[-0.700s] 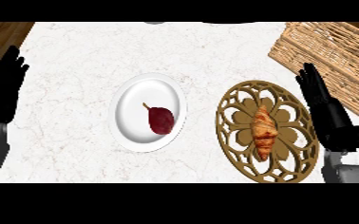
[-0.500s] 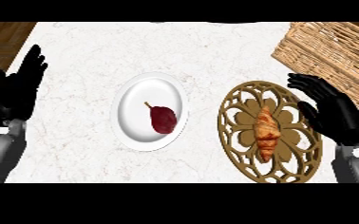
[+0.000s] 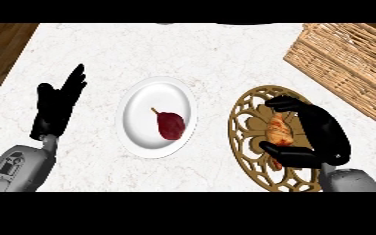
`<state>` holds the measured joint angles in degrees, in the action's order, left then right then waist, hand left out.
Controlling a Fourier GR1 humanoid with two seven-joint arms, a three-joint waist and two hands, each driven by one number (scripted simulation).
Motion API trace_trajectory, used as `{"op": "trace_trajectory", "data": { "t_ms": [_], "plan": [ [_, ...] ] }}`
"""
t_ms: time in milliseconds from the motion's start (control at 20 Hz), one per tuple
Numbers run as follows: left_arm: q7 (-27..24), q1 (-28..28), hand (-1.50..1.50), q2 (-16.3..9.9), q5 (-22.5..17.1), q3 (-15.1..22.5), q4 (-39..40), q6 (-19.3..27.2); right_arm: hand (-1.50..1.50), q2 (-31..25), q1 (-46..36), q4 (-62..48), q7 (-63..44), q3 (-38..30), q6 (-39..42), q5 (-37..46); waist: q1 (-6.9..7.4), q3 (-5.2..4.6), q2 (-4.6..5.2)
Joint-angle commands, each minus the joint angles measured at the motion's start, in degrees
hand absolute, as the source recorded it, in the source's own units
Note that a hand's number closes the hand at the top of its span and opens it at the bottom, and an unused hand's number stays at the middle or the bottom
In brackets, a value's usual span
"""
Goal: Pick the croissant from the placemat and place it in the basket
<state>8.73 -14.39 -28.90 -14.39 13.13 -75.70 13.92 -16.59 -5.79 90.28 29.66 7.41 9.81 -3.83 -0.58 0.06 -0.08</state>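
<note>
Already the right hand [image 3: 320, 134] sits over the croissant [image 3: 280, 129], its fingers arched above the upper end and its thumb hooked under the lower end, so the pastry lies in the curl of the hand. Whether the fingers have actually closed onto it or only bracket it cannot be told for certain; they look to be touching it at both ends. The croissant lies on the round gold placemat [image 3: 249, 129], its long axis running up and down the view, just left of the palm. The basket [image 3: 337, 59], a woven wicker one, sits up and to the right of the placemat, near the desk's far right corner, so the carry would go away from the robot and slightly rightward. This hand is plainly the nearer one. A white plate [image 3: 140, 124] holding a dark red pear-like fruit [image 3: 170, 125] lies between the hands on the marble desk [image 3: 206, 55]. The left hand [image 3: 58, 107] rests open, fingers up, near the left edge.
</note>
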Motion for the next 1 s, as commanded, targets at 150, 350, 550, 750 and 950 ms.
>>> {"op": "trace_trajectory", "data": {
  "t_ms": [150, 350, 550, 750, 950],
  "plan": [
    [1.13, 0.51, 0.00, 1.56, 1.24, 0.87, -0.35, 1.61, -1.50, -8.44, 1.13, 6.70, -13.06, 0.11, -13.63, 21.79, -1.56, -0.52, -0.58],
    [1.61, 1.40, 0.00, 1.57, 1.39, 1.25, -0.37, 1.34, -1.50, -21.03, -1.51, 10.45, -24.33, -1.33, -6.88, 29.56, -1.28, -0.62, -0.57],
    [-0.81, 1.96, 0.00, 0.66, 1.57, 0.05, 0.83, 0.58, -1.50, -30.29, 0.52, 16.79, -33.26, 1.03, 7.59, 28.77, -1.48, -0.60, -0.56],
    [2.53, 0.32, 0.00, 1.47, 2.11, 1.12, -1.55, 1.17, -1.50, -33.59, -0.57, 24.00, -43.85, 2.64, 21.43, 20.69, -0.67, -0.40, -0.51],
    [3.27, 1.59, 0.00, 1.64, 2.22, 0.67, -4.22, 0.52, -1.50, -34.48, -2.78, 28.83, -53.68, -2.67, 30.16, 7.99, 0.21, -0.19, -0.21]
  ]
}}
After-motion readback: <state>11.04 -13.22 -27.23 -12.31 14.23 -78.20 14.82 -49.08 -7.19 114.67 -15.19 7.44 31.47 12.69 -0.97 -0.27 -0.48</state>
